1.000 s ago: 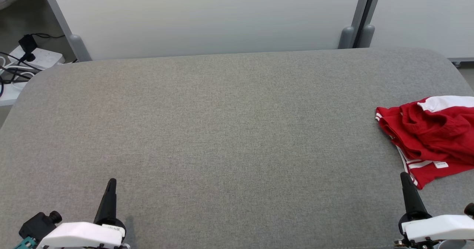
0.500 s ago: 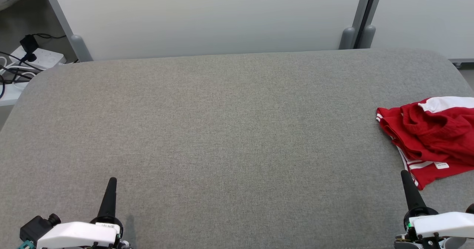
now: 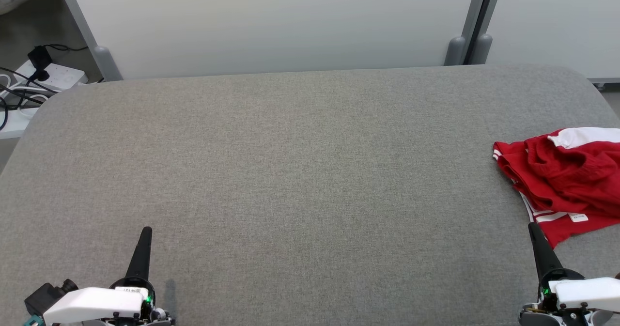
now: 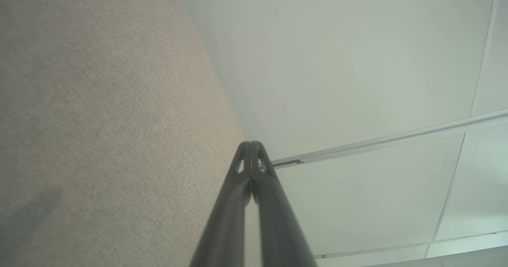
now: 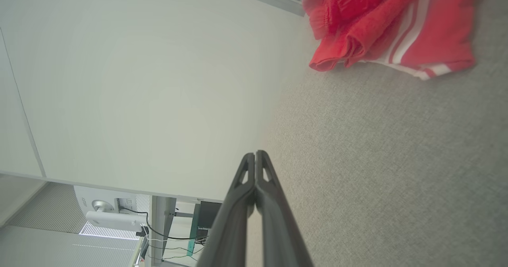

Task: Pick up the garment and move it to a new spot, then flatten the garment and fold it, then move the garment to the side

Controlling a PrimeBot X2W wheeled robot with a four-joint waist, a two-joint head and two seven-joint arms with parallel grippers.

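The garment [image 3: 562,180], red with white stripes and a white panel, is found crumpled at the far right of the grey padded bench [image 3: 300,171], just beyond the right fingers [image 3: 541,253] but not touched by them. The left fingers [image 3: 142,258] are seen well apart from it, at the near left of the bench. Both pairs are pressed together along their length, tips meeting, and nothing is held in either.

The cloth is judged light, soft and limp. It can be expected to sag and trail when lifted, and several layers may be caught at once if the heap is pinched in its middle. A firmer hold is likely offered by the striped hem nearest the right fingers, or by the gathered, thicker roll seen in the right wrist view.

The garment's right part is cut off by the edge of the head view, so its full outline cannot be made out. What kind of garment it is cannot be told for certain, and the print on its small white label is too small to be read.
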